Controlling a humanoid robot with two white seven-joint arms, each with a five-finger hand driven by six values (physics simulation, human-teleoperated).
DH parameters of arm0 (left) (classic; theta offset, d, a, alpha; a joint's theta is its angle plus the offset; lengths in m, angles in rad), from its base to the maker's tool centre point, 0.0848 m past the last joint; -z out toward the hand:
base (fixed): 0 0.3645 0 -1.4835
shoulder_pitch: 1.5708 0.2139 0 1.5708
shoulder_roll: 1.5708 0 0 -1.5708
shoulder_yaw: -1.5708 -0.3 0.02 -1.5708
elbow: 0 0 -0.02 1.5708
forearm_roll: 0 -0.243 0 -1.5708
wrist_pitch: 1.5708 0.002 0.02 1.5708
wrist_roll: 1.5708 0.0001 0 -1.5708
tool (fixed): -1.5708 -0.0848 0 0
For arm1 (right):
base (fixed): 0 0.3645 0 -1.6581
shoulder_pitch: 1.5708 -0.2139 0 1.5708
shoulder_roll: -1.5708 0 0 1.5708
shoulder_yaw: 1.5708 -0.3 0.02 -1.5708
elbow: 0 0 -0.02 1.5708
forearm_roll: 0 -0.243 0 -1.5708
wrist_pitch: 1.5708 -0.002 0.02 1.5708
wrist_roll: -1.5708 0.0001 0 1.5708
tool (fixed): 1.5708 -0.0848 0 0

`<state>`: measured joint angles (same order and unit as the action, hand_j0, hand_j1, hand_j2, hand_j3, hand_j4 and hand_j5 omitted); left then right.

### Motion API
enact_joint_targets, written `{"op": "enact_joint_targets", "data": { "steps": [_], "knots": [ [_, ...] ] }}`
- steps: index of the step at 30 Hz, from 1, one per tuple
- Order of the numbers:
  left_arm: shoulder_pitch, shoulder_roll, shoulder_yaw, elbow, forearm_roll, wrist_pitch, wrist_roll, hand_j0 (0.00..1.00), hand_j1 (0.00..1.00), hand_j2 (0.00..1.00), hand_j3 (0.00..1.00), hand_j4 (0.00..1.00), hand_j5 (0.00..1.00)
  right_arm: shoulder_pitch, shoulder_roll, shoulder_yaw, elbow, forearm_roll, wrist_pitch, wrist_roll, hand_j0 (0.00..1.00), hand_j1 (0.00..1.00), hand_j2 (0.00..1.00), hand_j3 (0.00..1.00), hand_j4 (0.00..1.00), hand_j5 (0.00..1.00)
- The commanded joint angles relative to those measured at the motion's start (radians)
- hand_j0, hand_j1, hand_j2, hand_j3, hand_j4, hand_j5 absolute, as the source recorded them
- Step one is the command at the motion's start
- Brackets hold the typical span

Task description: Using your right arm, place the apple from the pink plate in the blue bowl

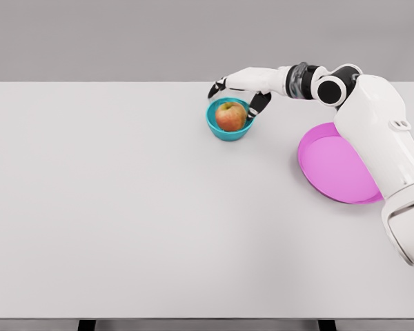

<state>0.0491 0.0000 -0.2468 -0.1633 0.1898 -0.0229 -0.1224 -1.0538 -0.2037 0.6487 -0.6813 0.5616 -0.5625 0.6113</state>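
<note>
Over the blue bowl [228, 129], the right hand [240, 88] hovers, fingers [258, 103] seemingly spread.

The apple [230, 116] sits in the blue bowl [229, 131]; the right hand [240, 91] hovers above it, fingers spread (pink plate [334, 165] nearby).

White table [124, 221]; seemingly grey wall [124, 38]

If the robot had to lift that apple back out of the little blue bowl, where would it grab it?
Probably from above, fingers around the apple's upper half. It sits stem-up inside the blue bowl, whose rim hides its lower sides, so only the top is free. The right hand is beside and just behind the bowl, fingers open.
</note>
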Motion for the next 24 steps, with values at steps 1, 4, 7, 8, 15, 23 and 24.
{"op": "enact_joint_targets", "data": {
  "steps": [1, 4, 7, 8, 15, 23, 24],
  "knots": [
    [0.000, 0.000, 0.000, 0.001, 0.000, 0.001, 0.000, 1.00, 1.00, 1.00, 1.00, 1.00, 1.00, 0.000, 0.001, -0.003, -0.001, -0.006, 0.010, 0.000, 1.00, 1.00, 1.00, 1.00, 1.00, 1.00],
    [0.000, 0.000, 0.000, -0.001, 0.000, 0.000, 0.000, 1.00, 1.00, 1.00, 1.00, 1.00, 1.00, -0.011, 0.000, -0.003, -0.006, -0.006, 0.010, 0.000, 1.00, 1.00, 1.00, 1.00, 1.00, 1.00],
    [0.000, 0.000, 0.000, 0.001, 0.000, 0.001, 0.000, 1.00, 1.00, 1.00, 1.00, 1.00, 1.00, -0.032, -0.011, -0.007, -0.023, -0.009, 0.003, 0.000, 1.00, 1.00, 1.00, 1.00, 1.00, 1.00],
    [0.000, 0.000, 0.000, -0.001, 0.000, 0.000, 0.000, 1.00, 1.00, 1.00, 1.00, 1.00, 1.00, -0.041, -0.014, -0.011, -0.035, -0.011, -0.002, 0.000, 1.00, 1.00, 1.00, 1.00, 1.00, 1.00],
    [0.000, 0.000, 0.000, -0.001, 0.000, 0.000, 0.000, 1.00, 1.00, 1.00, 1.00, 1.00, 1.00, 0.037, -0.197, -0.150, -0.248, -0.046, -0.048, 0.000, 1.00, 1.00, 1.00, 1.00, 1.00, 1.00],
    [0.000, 0.000, 0.000, 0.001, 0.000, 0.000, 0.000, 1.00, 1.00, 1.00, 1.00, 1.00, 1.00, 0.284, -0.307, -0.440, -0.380, -0.177, -0.048, 0.000, 1.00, 1.00, 1.00, 1.00, 1.00, 1.00],
    [0.000, 0.000, 0.000, -0.001, 0.000, 0.000, 0.000, 1.00, 1.00, 1.00, 1.00, 1.00, 1.00, 0.311, -0.326, -0.446, -0.418, -0.177, -0.048, 0.000, 1.00, 1.00, 1.00, 1.00, 1.00, 1.00]
  ]
}}
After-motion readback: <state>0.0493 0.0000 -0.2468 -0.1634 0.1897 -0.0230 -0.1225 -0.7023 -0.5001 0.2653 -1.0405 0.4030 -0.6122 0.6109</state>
